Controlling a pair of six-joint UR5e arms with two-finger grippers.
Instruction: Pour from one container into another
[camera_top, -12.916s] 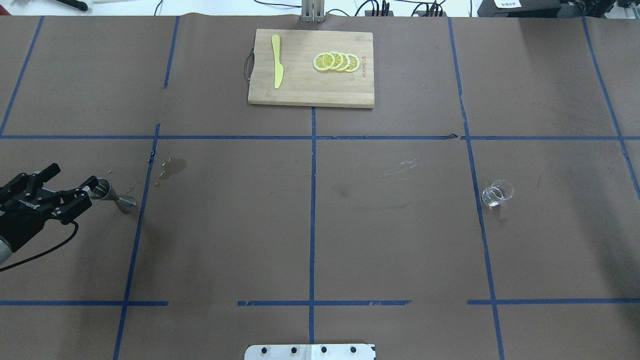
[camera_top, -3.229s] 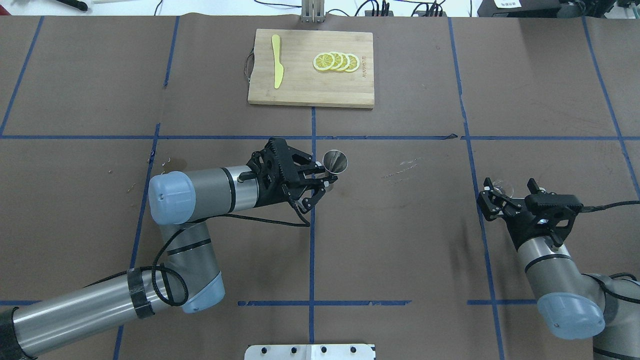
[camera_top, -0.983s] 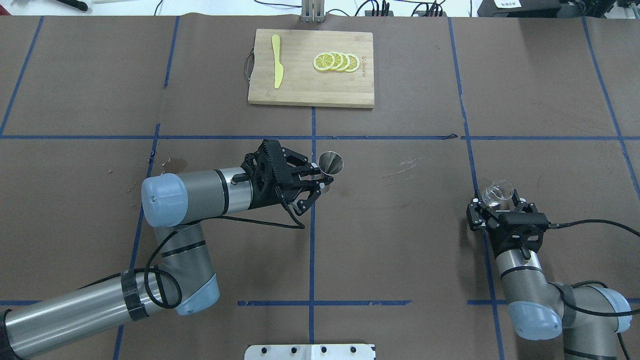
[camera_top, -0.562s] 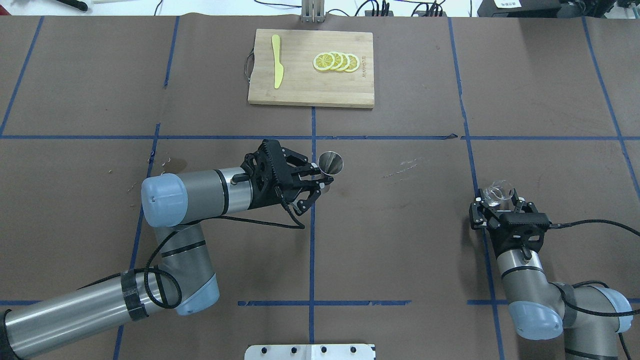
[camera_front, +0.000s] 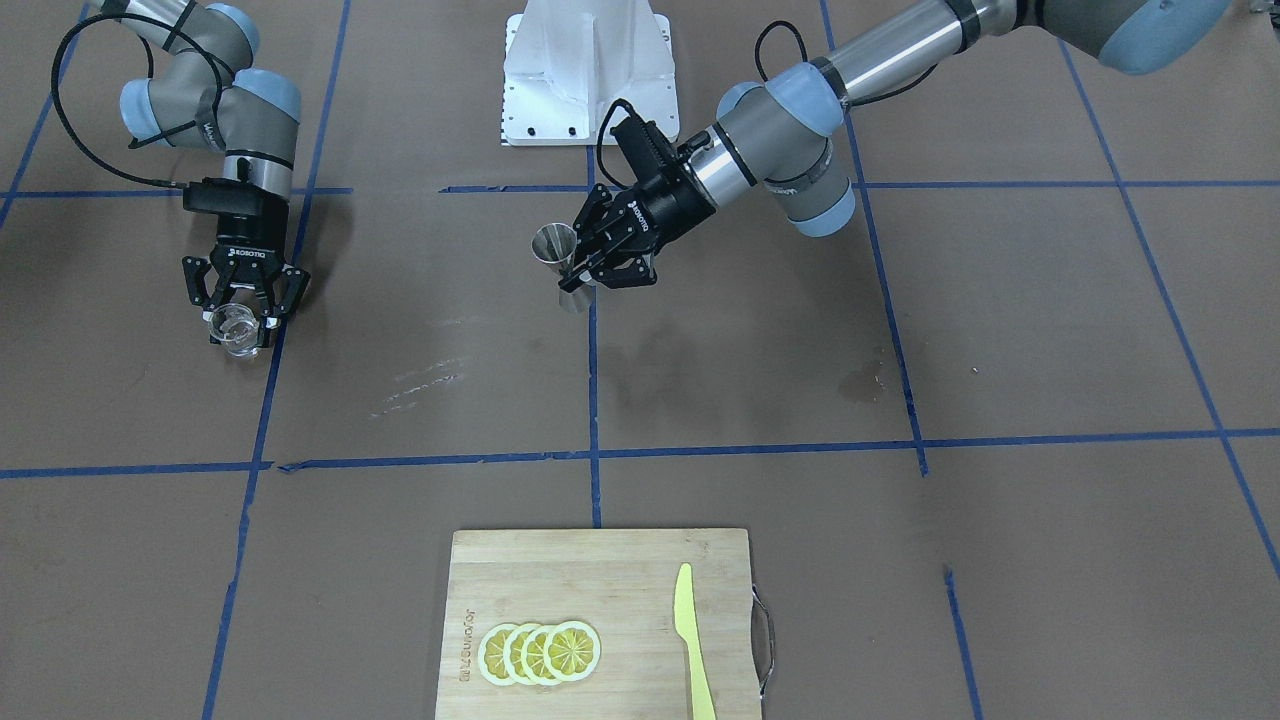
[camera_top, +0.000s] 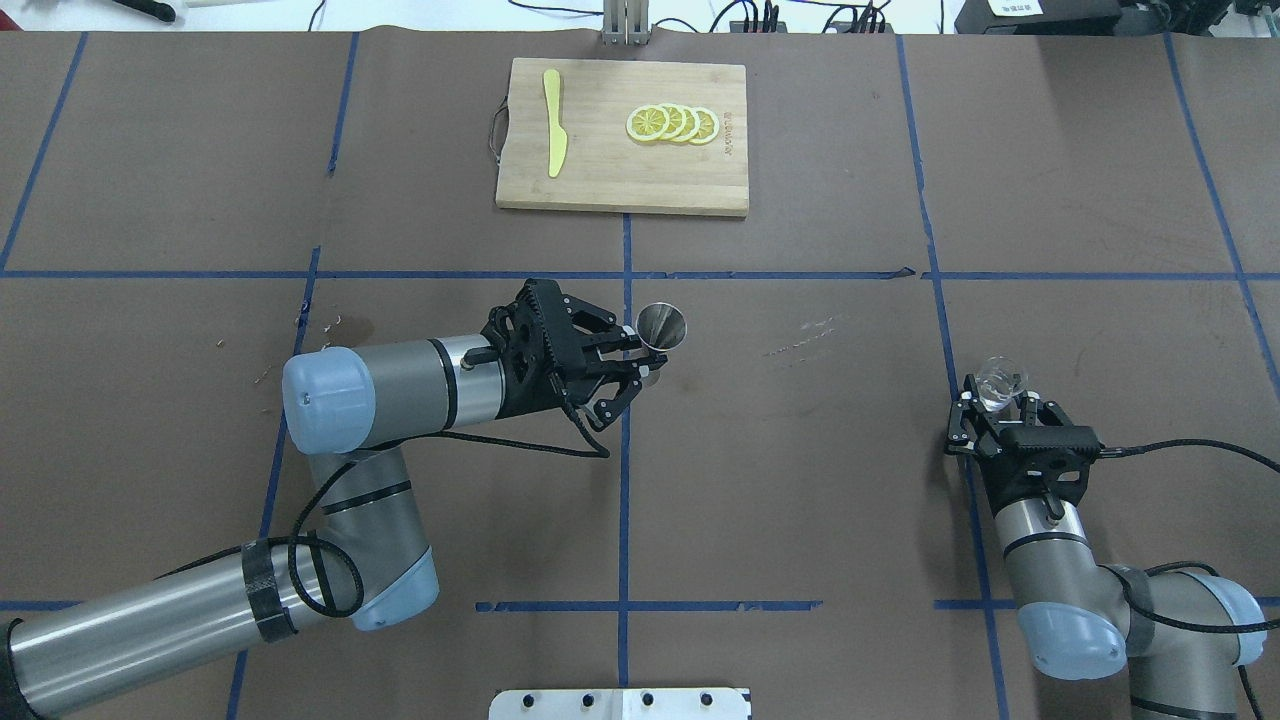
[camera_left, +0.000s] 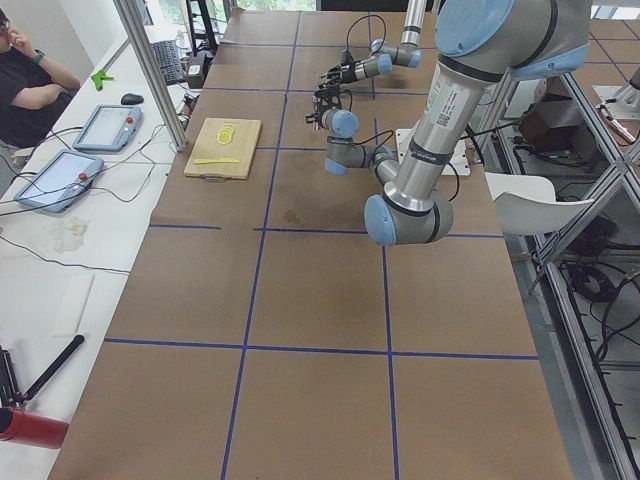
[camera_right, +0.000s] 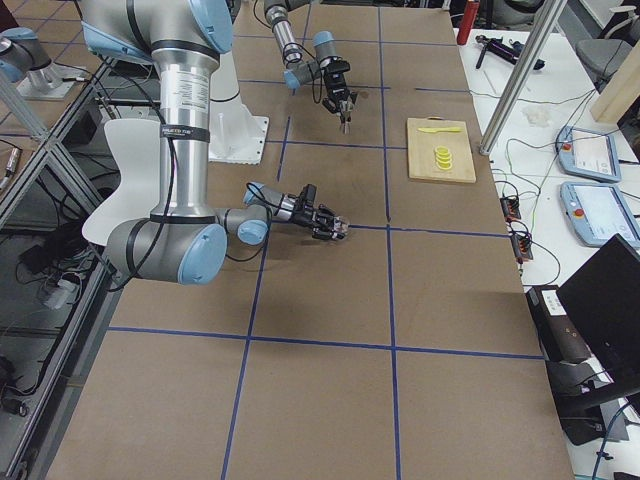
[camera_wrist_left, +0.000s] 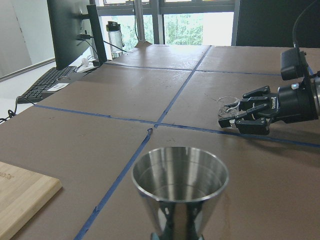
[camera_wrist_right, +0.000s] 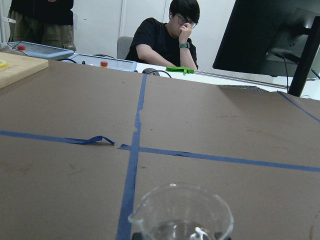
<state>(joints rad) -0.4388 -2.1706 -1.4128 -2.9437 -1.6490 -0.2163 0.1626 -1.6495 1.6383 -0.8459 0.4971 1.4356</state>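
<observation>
Two black two-finger grippers sit over the brown paper-covered table (camera_top: 800, 480), each with one vessel: one silvery steel hourglass-shaped jigger (camera_top: 662, 326) and one small clear glass cup (camera_top: 1001, 381) with a pouring lip. One pale wooden cutting board (camera_top: 620, 185) lies at the table's far edge and carries four overlapping yellow lemon slices (camera_top: 673, 124) and one yellow plastic knife (camera_top: 553, 122). The left gripper (camera_top: 645, 363) has its jaws drawn narrow onto the jigger's waist. It holds the jigger upright, mouth up, on the robot's side of the cutting board and roughly in line with the board's middle. The right gripper (camera_top: 1000, 402) has its jaws closed in on the cup's two sides, gripping it upright. The cup is well apart from the cutting board, towards the robot and off to its right, and well apart from the jigger.
</observation>
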